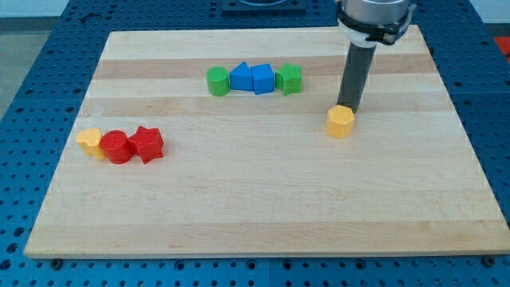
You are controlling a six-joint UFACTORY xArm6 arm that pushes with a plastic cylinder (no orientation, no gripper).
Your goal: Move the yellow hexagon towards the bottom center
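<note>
Tool: my tip [350, 108], the lower end of a plain dark rod; it has no jaws to open or close and grips nothing.
Tip position: touching or just behind the yellow hexagon [340, 122], on its upper-right side in the view.
Yellow hexagon: right of centre on the surface [255, 215], about mid-height, well apart from all other blocks.
Key relation: the hexagon lies toward the view's bottom-left of the tip, and the bottom centre lies farther along roughly that same line, so a push down and left looks right.
Path: bare wood ahead.
Other blocks: a green, blue, blue, green row [253, 80] near the top; a small yellow block [91, 141] with two red blocks [132, 145] at the left.
</note>
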